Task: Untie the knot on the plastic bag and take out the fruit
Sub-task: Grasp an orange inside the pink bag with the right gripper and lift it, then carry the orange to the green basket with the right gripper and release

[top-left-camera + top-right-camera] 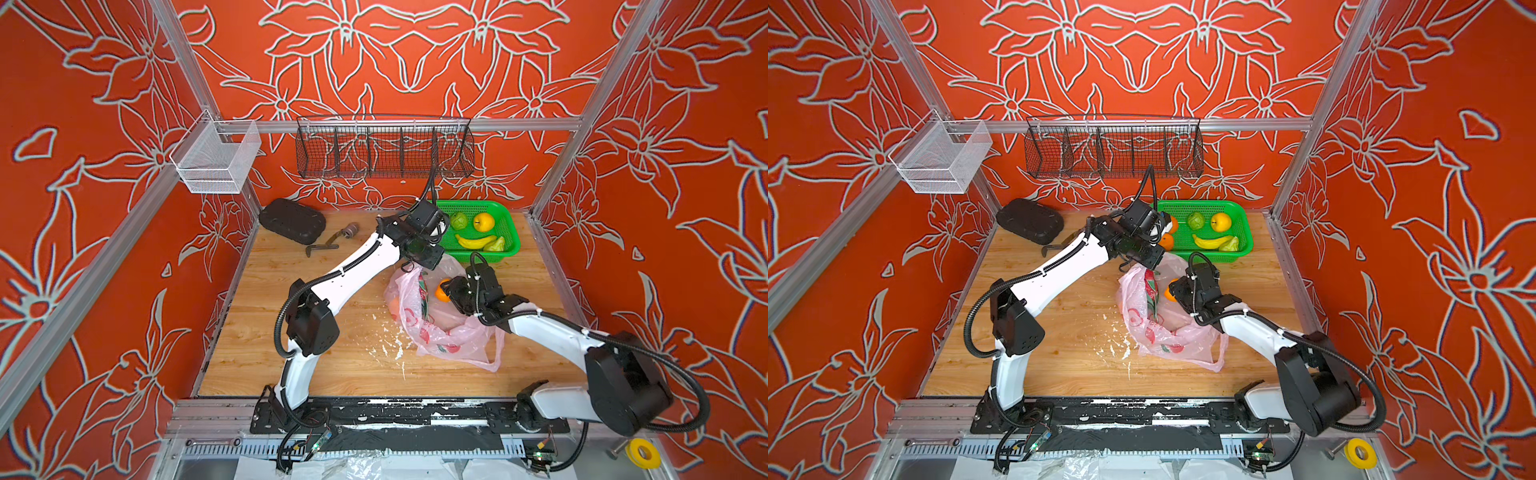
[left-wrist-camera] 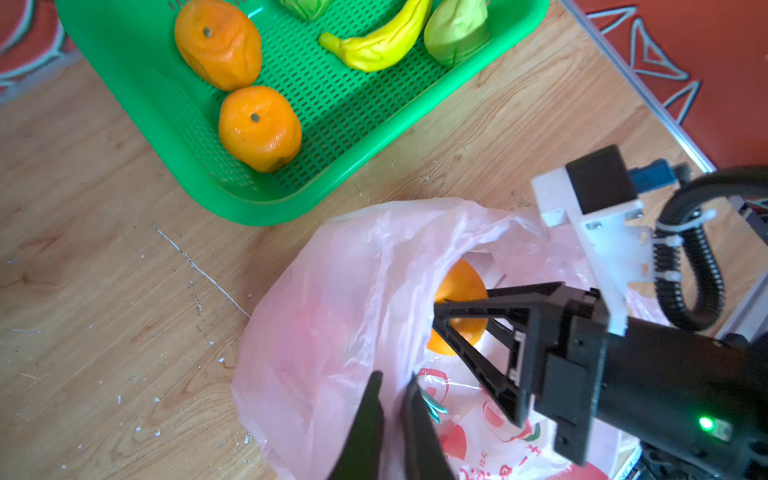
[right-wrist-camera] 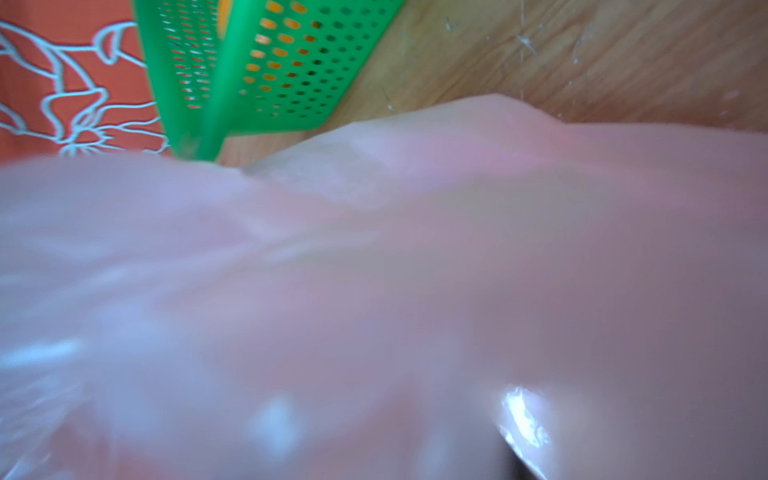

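Observation:
The pale pink plastic bag [image 1: 440, 332] [image 1: 1167, 332] lies open-mouthed on the wooden table, in front of the green basket [image 1: 509, 224]. No knot shows. My left gripper [image 2: 395, 399] pinches the bag's upper rim [image 2: 332, 311], with pink film between its nearly closed fingers. My right gripper [image 2: 461, 301] reaches into the bag's mouth from the right and is closed around an orange fruit [image 2: 461, 274] [image 1: 441, 293]. A red-and-green print shows on the bag. In the right wrist view, blurred pink plastic [image 3: 374, 270] hides its own jaws.
The basket [image 2: 249, 208] holds two oranges [image 2: 259, 126], a banana [image 2: 382, 41] and green and yellow fruits. A black pad [image 1: 291, 220] and a metal clamp [image 1: 332, 241] lie at the back left. White flecks [image 1: 390, 345] dot the table. A black wire rack [image 1: 384, 149] hangs on the back wall.

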Controlling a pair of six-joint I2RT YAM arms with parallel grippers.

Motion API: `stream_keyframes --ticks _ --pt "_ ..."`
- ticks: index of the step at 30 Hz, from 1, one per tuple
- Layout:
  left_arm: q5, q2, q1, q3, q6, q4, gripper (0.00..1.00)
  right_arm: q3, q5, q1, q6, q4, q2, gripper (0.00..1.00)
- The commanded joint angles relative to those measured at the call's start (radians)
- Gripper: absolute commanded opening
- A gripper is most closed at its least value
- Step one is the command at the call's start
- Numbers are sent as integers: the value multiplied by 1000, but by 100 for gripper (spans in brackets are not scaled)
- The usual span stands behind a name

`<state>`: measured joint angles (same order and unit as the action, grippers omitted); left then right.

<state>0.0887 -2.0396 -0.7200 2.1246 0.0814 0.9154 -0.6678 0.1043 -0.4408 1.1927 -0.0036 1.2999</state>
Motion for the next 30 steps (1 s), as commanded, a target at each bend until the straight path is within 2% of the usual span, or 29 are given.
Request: stream_keyframes --ticks 1,4,12,15,21,30 --pt "50 75 -6 -14 47 -43 23 15 6 -1 -58 -56 -74 51" --pt "73 127 -10 -51 80 -82 33 14 12 -1 -95 -101 -142 51" --pt "97 303 -18 -171 142 -135 45 -36 -11 1 -193 -241 -315 51" --pt "111 391 -18 -252 165 -163 57 -71 -8 3 -236 -270 -350 51" --pt "115 559 -21 -388 177 -191 75 -190 65 52 -300 -339 -329 51" --pt "147 672 -23 -530 59 -243 96 -313 243 213 -277 -285 -222 51"
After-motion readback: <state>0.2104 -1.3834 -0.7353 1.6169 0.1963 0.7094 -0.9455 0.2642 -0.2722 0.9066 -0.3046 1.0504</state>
